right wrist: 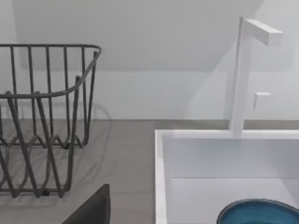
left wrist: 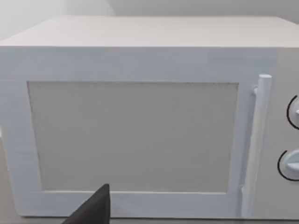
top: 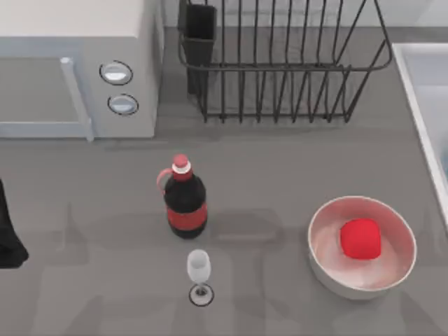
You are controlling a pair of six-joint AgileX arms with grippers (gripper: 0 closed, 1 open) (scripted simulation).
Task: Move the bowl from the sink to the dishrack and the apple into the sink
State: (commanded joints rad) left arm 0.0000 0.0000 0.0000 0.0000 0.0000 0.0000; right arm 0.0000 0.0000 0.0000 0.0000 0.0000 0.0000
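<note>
Apple (top: 360,238): in whitish bowl (top: 329,269) on surface (top: 280,168), front right, close to sink (top: 418,98).
Bowl (right wrist: 259,212): teal-blue, inside sink, partly seen in right wrist view, just ahead of right jaws.
Dishrack (top: 280,66): at back, utensil cup (top: 198,35) at its left corner.
Bottle (top: 185,199): dark, red label, no readable writing.
Glass (top: 199,274): just before bottle.
Microwave (left wrist: 140,126): facing left jaws.
Left arm (top: 10,238): at left edge.
Jaws, both: state cannot be told.
</note>
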